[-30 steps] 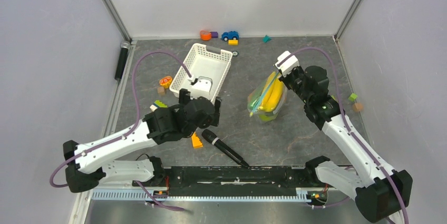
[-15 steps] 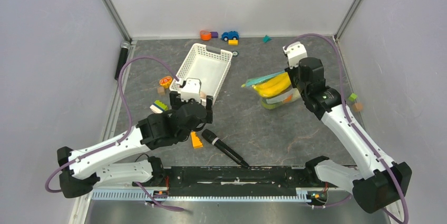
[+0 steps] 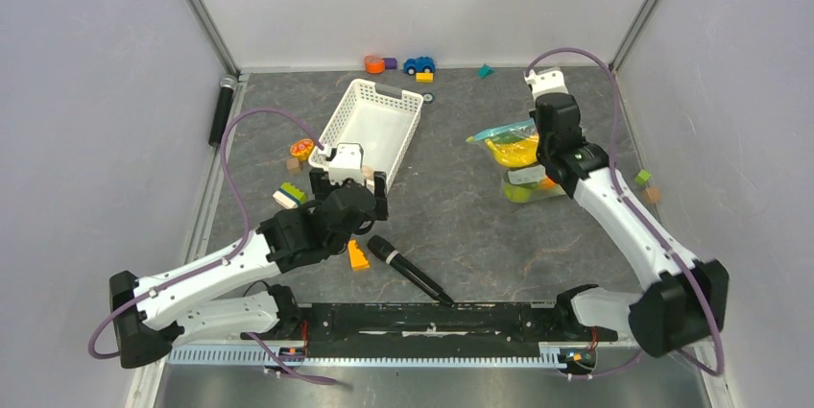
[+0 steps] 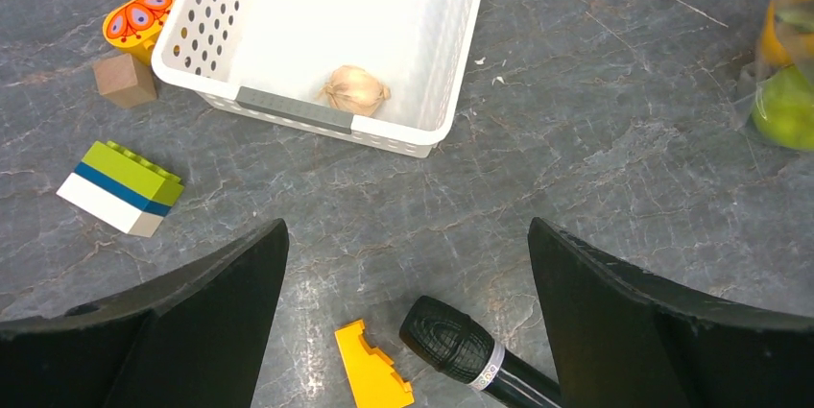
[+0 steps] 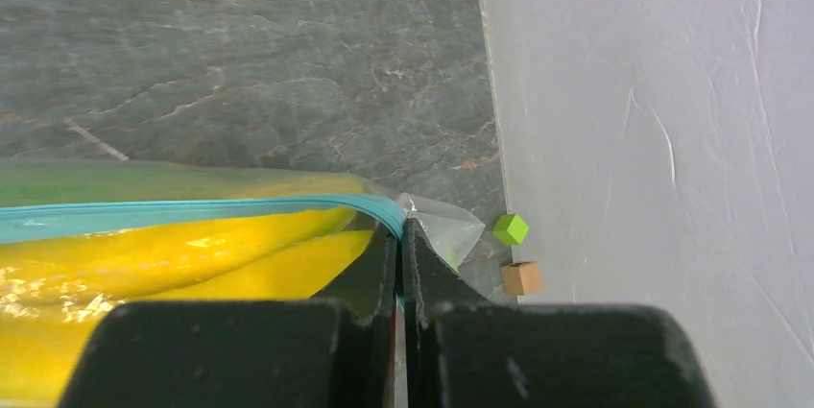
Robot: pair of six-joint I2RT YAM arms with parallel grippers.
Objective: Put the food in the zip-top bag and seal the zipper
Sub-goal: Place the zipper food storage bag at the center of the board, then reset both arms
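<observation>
My right tool (image 5: 402, 231) is pressed together on the end corner of the zip-top bag (image 3: 518, 163), pinching the end of the zipper (image 5: 192, 208) itself. That thin hold worries me: the load could drag the zipper out, or the mouth could gape and spill if the strip is not closed all along, which I cannot tell. The bag is at the right of the worktop, holding bananas (image 5: 163, 264) and a green fruit (image 3: 518, 193). The left tool (image 4: 403, 240) hangs spread wide near the white basket (image 4: 206, 34), which holds one pale bulb (image 4: 354, 90).

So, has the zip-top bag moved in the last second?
Yes. The zip-top bag, pinched by the right gripper, has shifted right, farther from the white basket.
</observation>
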